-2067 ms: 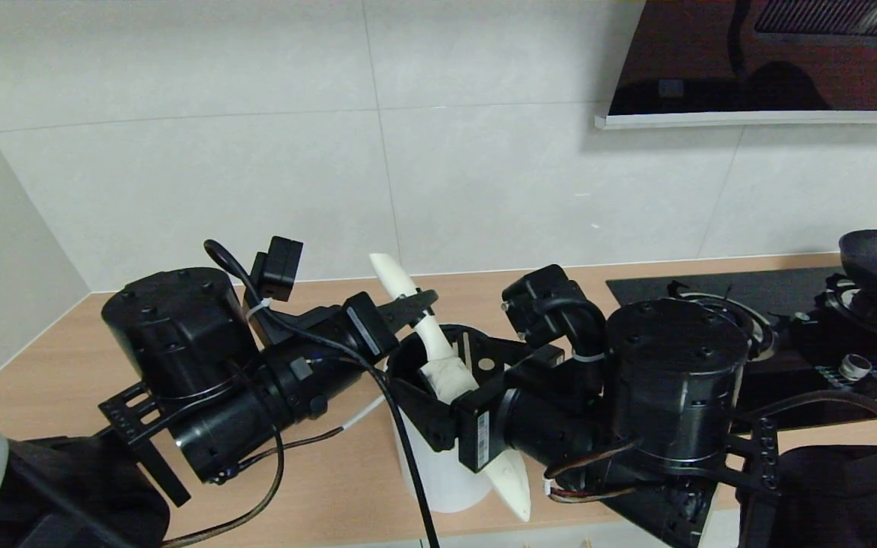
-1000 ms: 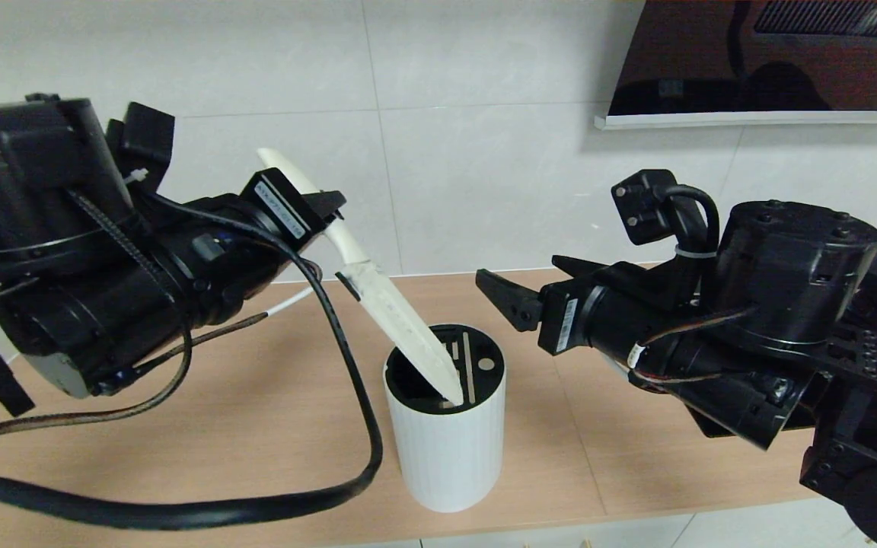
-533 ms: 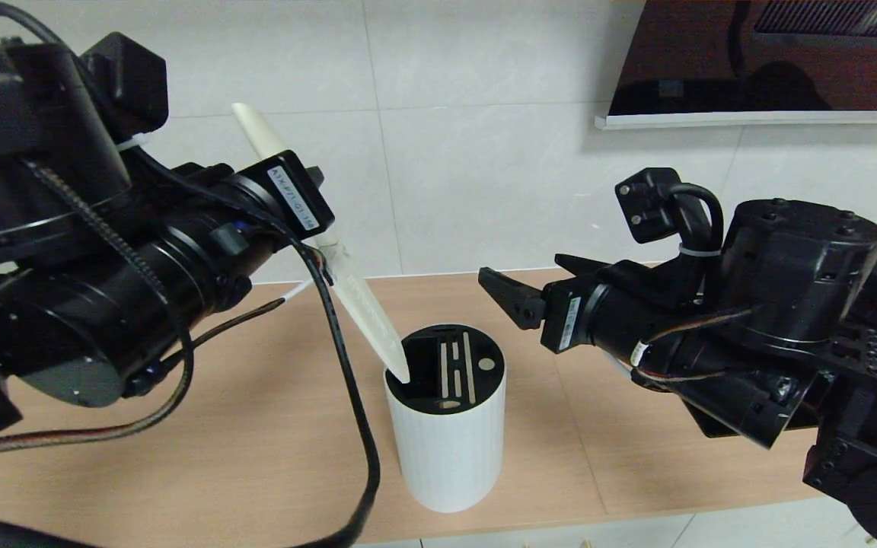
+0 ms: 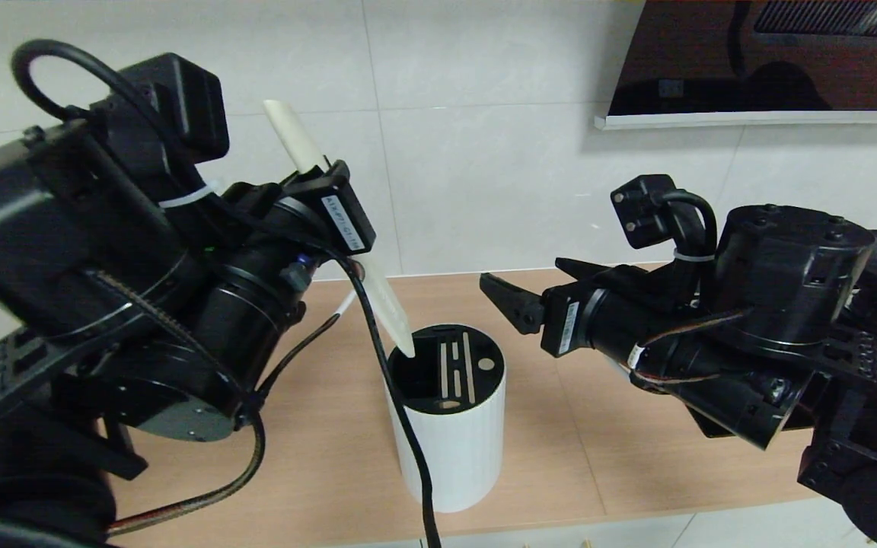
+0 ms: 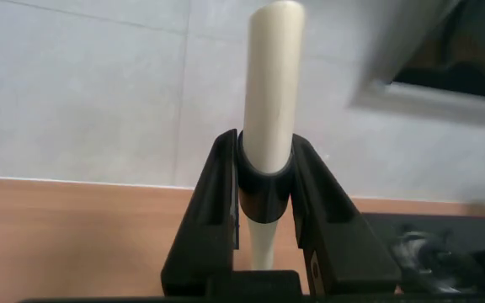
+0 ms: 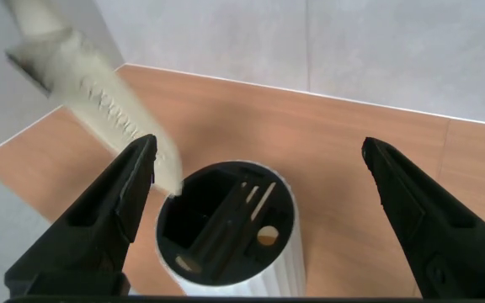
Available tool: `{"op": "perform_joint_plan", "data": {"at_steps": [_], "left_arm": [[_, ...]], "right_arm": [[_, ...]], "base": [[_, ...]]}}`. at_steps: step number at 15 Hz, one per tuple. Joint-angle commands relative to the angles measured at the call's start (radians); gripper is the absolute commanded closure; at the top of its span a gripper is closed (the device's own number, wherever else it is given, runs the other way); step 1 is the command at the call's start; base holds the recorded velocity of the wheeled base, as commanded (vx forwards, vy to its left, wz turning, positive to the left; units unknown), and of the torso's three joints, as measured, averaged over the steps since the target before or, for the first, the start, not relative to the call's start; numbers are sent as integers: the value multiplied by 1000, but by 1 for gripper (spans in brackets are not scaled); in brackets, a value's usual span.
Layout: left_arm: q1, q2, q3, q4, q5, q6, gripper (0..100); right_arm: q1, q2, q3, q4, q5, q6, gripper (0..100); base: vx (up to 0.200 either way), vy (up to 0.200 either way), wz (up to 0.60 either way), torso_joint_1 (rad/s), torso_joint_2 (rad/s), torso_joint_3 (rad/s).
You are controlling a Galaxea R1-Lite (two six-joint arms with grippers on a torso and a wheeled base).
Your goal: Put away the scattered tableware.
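Knife (image 4: 393, 316) tip at holder (image 4: 450, 449) rim, clamped in left jaws; right jaws apart.

Bright, even light falls from above. The glossy hood (image 4: 773, 61) carries reflections and throws a soft shadow on the wall (image 4: 484, 152) beneath. The knife (image 6: 91, 84) looks smeared in the right wrist view.

A kitchen is shown. The wall (image 4: 484, 175) is faced with large pale tiles, and a wood-grain countertop (image 4: 560, 434) is run along its foot. A dark glass range hood (image 4: 773, 61) is mounted high on the wall at the right, and a black cooktop (image 5: 411, 231) is set into the counter. A white slotted cutlery holder (image 4: 450, 449) is stood on the counter, with a cream knife (image 4: 391, 313) pointed into it.
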Motion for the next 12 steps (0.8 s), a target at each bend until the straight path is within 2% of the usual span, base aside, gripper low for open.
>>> {"op": "perform_joint_plan", "data": {"at_steps": [1, 12], "left_arm": [[-16, 52, 12, -20, 2, 2, 100], [-25, 125, 14, -54, 7, -6, 100]], "right_arm": [[-2, 15, 0, 0, 0, 0, 0], [-4, 29, 0, -2, 0, 0, 0]], "base": [[0, 0, 0, 0, 0, 0], [0, 0, 0, 0, 0, 0]]}}
